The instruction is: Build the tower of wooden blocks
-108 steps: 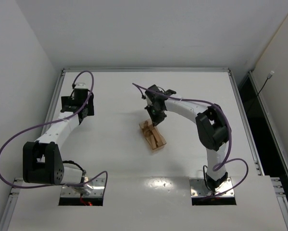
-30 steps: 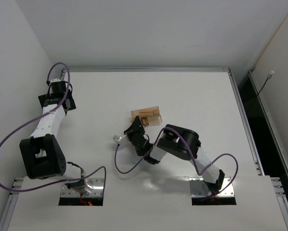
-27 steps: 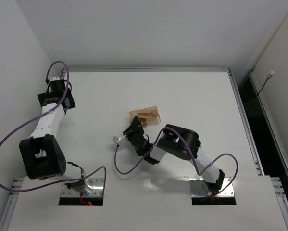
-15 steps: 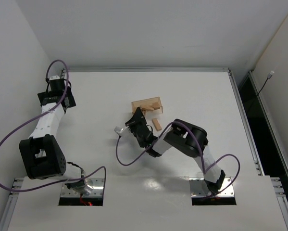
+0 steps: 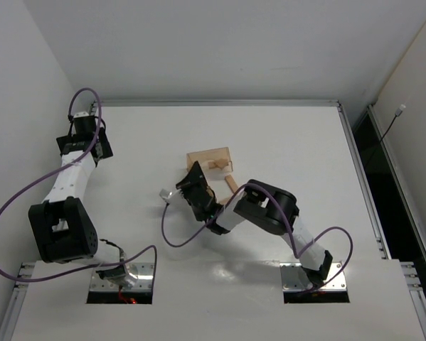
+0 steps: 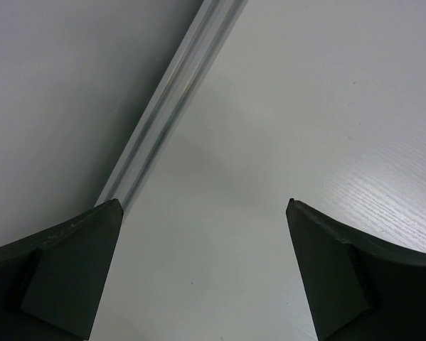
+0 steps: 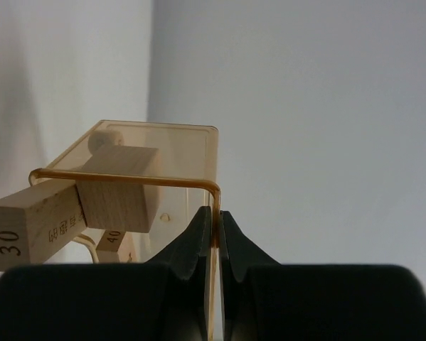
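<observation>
Rim of tray (image 7: 188, 153) pinched by right tool (image 7: 213, 213) (left tool (image 6: 204, 206) spread near rail (image 6: 163, 121)).

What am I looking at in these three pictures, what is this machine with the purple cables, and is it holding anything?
It is a pair of robot arms bolted to a white table. The wide picture comes from a camera above and behind them; the other two come from cameras on each wrist, looking past that arm's own fingers. The left gripper is open and empty, near the table's far left edge. The right gripper is shut on the thin wall of a see-through amber tray, which holds small wooden blocks, one marked 30. Two loose blocks lie on the table beside the tray.
</observation>
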Robot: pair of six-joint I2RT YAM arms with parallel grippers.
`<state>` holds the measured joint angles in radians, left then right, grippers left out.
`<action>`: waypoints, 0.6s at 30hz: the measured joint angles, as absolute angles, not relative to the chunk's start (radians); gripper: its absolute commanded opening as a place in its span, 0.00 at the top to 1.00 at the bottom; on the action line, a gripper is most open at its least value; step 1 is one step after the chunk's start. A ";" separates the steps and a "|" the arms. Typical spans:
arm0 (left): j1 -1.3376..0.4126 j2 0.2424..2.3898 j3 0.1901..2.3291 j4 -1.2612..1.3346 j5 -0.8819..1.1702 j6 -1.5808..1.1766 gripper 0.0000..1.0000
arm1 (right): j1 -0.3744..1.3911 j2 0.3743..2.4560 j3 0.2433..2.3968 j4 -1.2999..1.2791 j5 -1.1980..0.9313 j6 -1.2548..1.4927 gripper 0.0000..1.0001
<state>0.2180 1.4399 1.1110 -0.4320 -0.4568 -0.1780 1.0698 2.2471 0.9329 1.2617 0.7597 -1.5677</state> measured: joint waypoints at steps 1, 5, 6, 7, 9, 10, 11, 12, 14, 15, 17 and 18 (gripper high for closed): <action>0.218 1.440 1.113 -0.432 -0.456 -0.178 0.00 | 1.064 2.247 0.979 1.255 0.767 -1.567 1.00; 0.218 1.440 1.116 -0.432 -0.456 -0.178 0.00 | 1.053 2.210 1.092 1.262 0.812 -1.536 1.00; 0.218 1.440 1.116 -0.432 -0.456 -0.178 0.00 | 1.052 2.192 1.092 1.271 0.825 -1.526 1.00; 0.218 1.440 1.116 -0.433 -0.456 -0.178 0.00 | 1.053 2.177 1.091 1.282 0.842 -1.513 1.00; 0.218 1.440 1.117 -0.433 -0.455 -0.178 0.00 | 1.053 2.158 1.076 1.301 0.865 -1.486 1.00; 0.218 1.440 1.117 -0.433 -0.455 -0.178 0.00 | 1.055 2.154 1.059 1.306 0.874 -1.476 1.00; 0.218 1.440 1.117 -0.433 -0.456 -0.178 0.00 | 1.056 2.154 1.037 1.310 0.881 -1.464 1.00; 0.218 1.440 1.117 -0.433 -0.456 -0.178 0.00 | 1.057 2.154 1.005 1.309 0.882 -1.455 1.00; 0.218 1.440 1.117 -0.433 -0.455 -0.178 0.00 | 1.062 2.165 0.937 1.307 0.884 -1.438 1.00; 0.218 1.440 1.117 -0.434 -0.455 -0.178 0.00 | 1.065 2.177 0.906 1.304 0.885 -1.434 1.00; 0.218 1.440 1.118 -0.434 -0.451 -0.178 0.00 | 1.071 2.214 0.870 1.295 0.891 -1.430 1.00; 0.218 1.440 1.119 -0.435 -0.450 -0.178 0.00 | 1.076 2.230 0.864 1.310 0.897 -1.430 1.00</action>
<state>0.2180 1.4403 1.1194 -0.4347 -0.4496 -0.1780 1.0756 2.2299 0.8639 1.3102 0.8970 -1.4300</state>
